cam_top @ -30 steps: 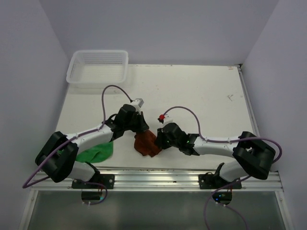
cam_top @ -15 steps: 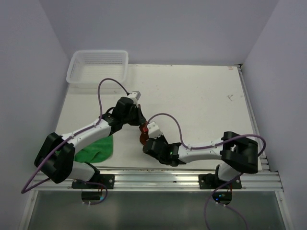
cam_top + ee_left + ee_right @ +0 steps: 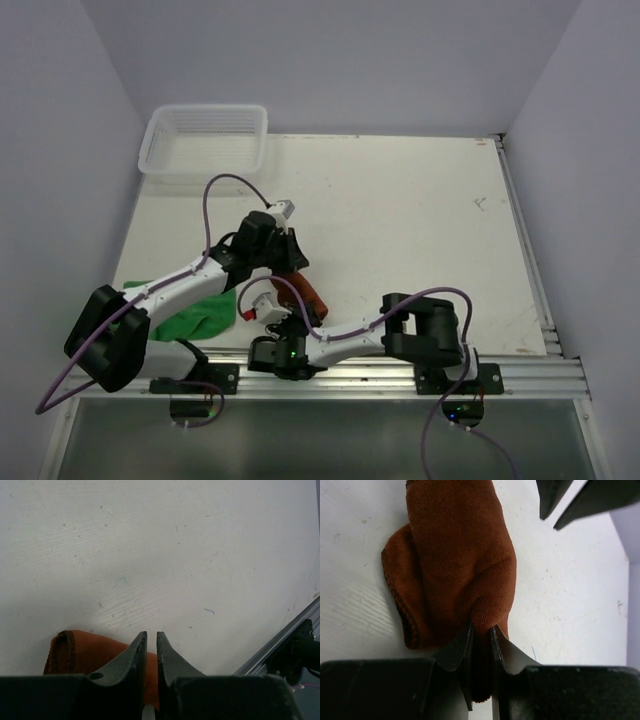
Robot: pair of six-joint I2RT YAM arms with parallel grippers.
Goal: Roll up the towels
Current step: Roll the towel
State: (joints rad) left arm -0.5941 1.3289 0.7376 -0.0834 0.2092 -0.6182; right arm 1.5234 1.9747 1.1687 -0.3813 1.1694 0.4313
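Right wrist view: the rust towel point(image 3: 460, 555) is seen bunched in a loose, half-rolled wad on the table point(image 3: 360, 605), with a hemmed edge curling out on one side. The right gripper point(image 3: 481, 630) is closed on a fold at the wad's near end, with cloth pinched between the fingers. Left wrist view: the left gripper point(image 3: 149, 635) is drawn in to a narrow slit. Nothing is caught at its tips, and rust cloth shows beneath it. Top view: the rust towel is found near the table's front edge, between the two grippers. The green towel point(image 3: 200, 318) is seen crumpled to the left, under the left arm, not yet rolled. Step judged: rolling of the rust towel. The pinched fold should be kept low and turned evenly over onto itself, so that the roll is tightened rather than dragged. The far end should be pinned by the left gripper so that the cloth is not slid along. The loose hem should be tucked in, or a lopsided roll is to be expected. Little room is available toward the front rail point(image 3: 380, 372).
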